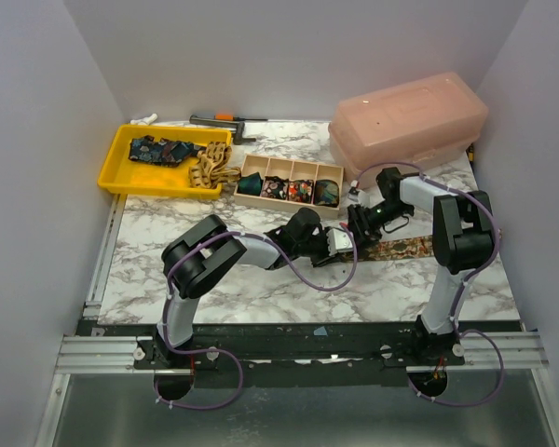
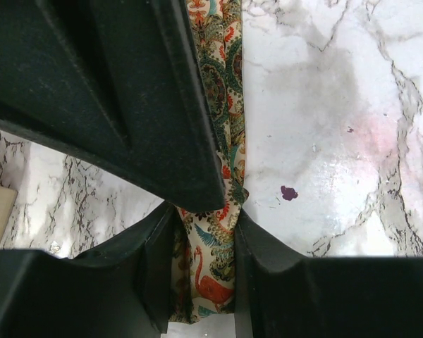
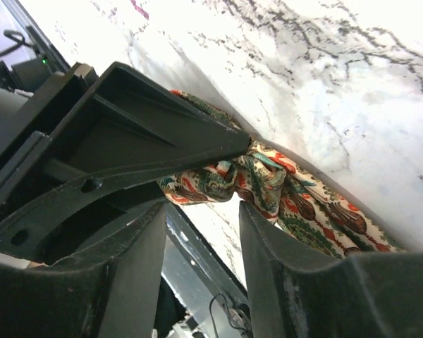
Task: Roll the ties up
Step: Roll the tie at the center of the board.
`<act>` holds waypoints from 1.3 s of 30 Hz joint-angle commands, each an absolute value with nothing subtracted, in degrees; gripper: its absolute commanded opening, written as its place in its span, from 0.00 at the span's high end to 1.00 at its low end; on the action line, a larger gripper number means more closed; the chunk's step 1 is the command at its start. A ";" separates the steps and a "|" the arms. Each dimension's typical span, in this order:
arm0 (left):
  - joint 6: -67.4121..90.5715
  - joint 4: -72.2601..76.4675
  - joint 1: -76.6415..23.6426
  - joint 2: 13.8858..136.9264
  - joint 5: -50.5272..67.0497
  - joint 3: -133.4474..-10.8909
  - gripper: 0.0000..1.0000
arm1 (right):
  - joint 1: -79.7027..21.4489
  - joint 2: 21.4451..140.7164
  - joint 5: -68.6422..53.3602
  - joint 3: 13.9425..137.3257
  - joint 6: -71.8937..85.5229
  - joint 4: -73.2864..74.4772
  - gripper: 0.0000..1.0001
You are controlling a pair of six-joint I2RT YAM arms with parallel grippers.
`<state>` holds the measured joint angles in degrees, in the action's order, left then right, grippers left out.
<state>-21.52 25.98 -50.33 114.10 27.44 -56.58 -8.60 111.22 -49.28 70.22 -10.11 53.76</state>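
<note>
A patterned tie (image 1: 405,249), cream with red and green paisley and birds, lies flat on the marble table, running right from the two grippers. My left gripper (image 1: 343,244) is shut on its left end; in the left wrist view the cloth (image 2: 222,105) sits pinched between the fingers of that gripper (image 2: 204,218). My right gripper (image 1: 359,226) is just behind it, open. In the right wrist view the bunched tie end (image 3: 268,176) lies at the fingertips of the right gripper (image 3: 201,204), with bare table showing between the jaws.
A wooden four-compartment box (image 1: 289,166) holds rolled ties just behind the grippers. A yellow tray (image 1: 121,149) with loose ties stands at the back left. A pink lidded plastic box (image 1: 410,116) stands at the back right. White walls enclose the table.
</note>
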 commanded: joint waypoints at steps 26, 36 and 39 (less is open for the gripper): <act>-27.56 8.86 -48.96 117.82 28.89 -55.15 0.64 | -9.84 116.43 -38.85 77.26 -16.69 58.28 1.00; -30.25 8.76 -48.49 116.35 30.83 -53.81 0.45 | -9.72 118.99 -31.88 72.39 -16.20 50.28 1.00; -26.82 12.90 -47.26 114.20 35.00 -51.95 0.34 | -9.75 119.99 -31.64 70.83 -16.00 48.41 1.00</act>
